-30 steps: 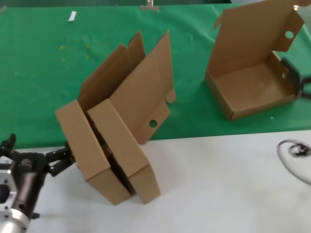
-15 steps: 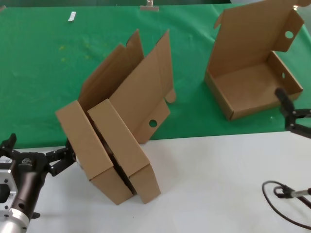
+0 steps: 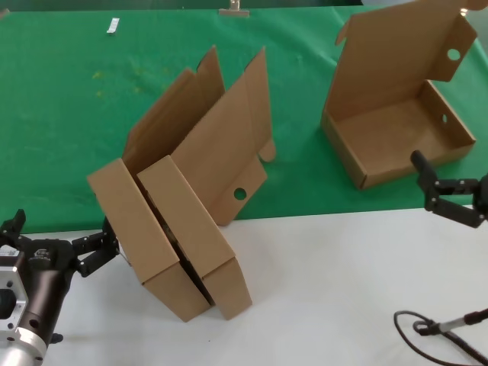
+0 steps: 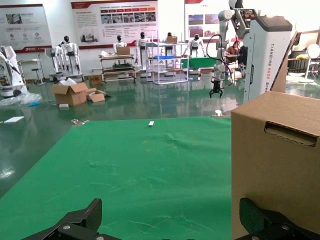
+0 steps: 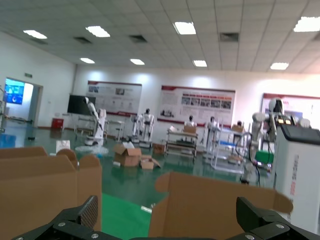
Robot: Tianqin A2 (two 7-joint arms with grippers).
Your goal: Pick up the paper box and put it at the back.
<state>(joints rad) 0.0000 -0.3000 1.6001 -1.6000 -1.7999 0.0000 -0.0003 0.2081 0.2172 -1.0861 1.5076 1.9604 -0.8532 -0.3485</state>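
Note:
The paper box (image 3: 396, 130) stands open on the green cloth (image 3: 69, 114) at the right back, its lid upright with a round hole in the flap. My right gripper (image 3: 427, 183) is open and empty just in front of the box, apart from it, over the cloth's front edge. In the right wrist view the gripper (image 5: 165, 220) faces the box's lid (image 5: 210, 205). My left gripper (image 3: 57, 238) is open at the front left, beside the nested pair of boxes (image 3: 183, 221). In the left wrist view (image 4: 170, 225) one finger lies against that pair (image 4: 275, 165).
The nested pair leans across the edge between the cloth and the white tabletop (image 3: 328, 282). A black cable loop (image 3: 435, 329) on my right arm hangs over the table at the front right. A small white strip (image 3: 113, 26) lies at the cloth's far left.
My right gripper has come off the paper box's right wall and drawn back toward the front and a little left. The box stays on the green cloth. The cable loop shifted forward. The left arm has not moved.

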